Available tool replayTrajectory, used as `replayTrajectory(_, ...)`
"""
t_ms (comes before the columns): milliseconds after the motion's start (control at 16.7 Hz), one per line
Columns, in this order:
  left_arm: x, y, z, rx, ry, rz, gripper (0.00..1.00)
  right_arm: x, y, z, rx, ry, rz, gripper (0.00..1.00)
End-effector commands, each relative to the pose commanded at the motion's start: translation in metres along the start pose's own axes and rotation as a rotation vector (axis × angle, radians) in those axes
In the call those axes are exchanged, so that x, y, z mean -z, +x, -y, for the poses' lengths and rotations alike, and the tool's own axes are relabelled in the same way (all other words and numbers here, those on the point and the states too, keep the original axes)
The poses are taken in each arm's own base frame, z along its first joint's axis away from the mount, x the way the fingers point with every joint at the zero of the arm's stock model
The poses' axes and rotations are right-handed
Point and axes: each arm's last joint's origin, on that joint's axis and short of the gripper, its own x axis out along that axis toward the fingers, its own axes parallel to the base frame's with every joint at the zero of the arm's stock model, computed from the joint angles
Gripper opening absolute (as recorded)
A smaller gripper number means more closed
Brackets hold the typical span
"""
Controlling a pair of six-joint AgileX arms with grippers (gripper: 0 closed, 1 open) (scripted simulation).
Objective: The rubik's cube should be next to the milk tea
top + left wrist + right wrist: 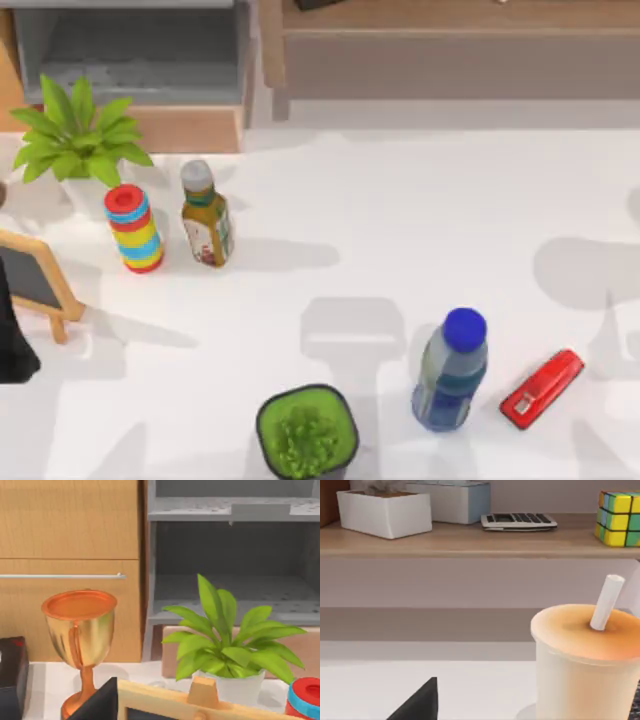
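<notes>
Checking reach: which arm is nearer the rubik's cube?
Right, probably: its wrist view faces the rubik's cube on the shelf; the left arm sits at the table's left edge.

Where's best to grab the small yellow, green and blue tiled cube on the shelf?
Probably pinch two opposite side faces of the tiled cube, coming from the open front of the wooden shelf: it sits flat and upright near the edge.

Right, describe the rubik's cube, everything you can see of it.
The rubik's cube looks like glossy plastic, with yellow, green, blue and orange tiles in a black grid. It sits flat on a pale wooden shelf, one vertical edge turned toward the right wrist camera, and the picture's edge cuts part of it off. Only the shelf touches it; a grey calculator lies apart.
</notes>
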Motion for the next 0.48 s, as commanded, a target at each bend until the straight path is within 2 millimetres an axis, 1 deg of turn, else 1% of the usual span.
replayTrajectory(120, 0.000, 0.000, 0.000, 0.000, 0.000, 0.000, 1.00, 0.000, 0.000, 0.000, 0.000, 0.000, 0.000, 1.00)
replayTrajectory(240, 0.000, 0.000, 0.000, 0.000, 0.000, 0.000, 1.00, -0.006, 0.001, 0.001, 0.000, 0.000, 0.009, 1.00)
replayTrajectory(360, 0.000, 0.000, 0.000, 0.000, 0.000, 0.000, 1.00, -0.020, 0.003, 0.002, 0.001, 0.000, 0.028, 1.00)
replayTrajectory(480, 0.000, 0.000, 0.000, 0.000, 0.000, 0.000, 1.00, -0.038, 0.010, 0.004, 0.003, -0.002, 0.048, 1.00)
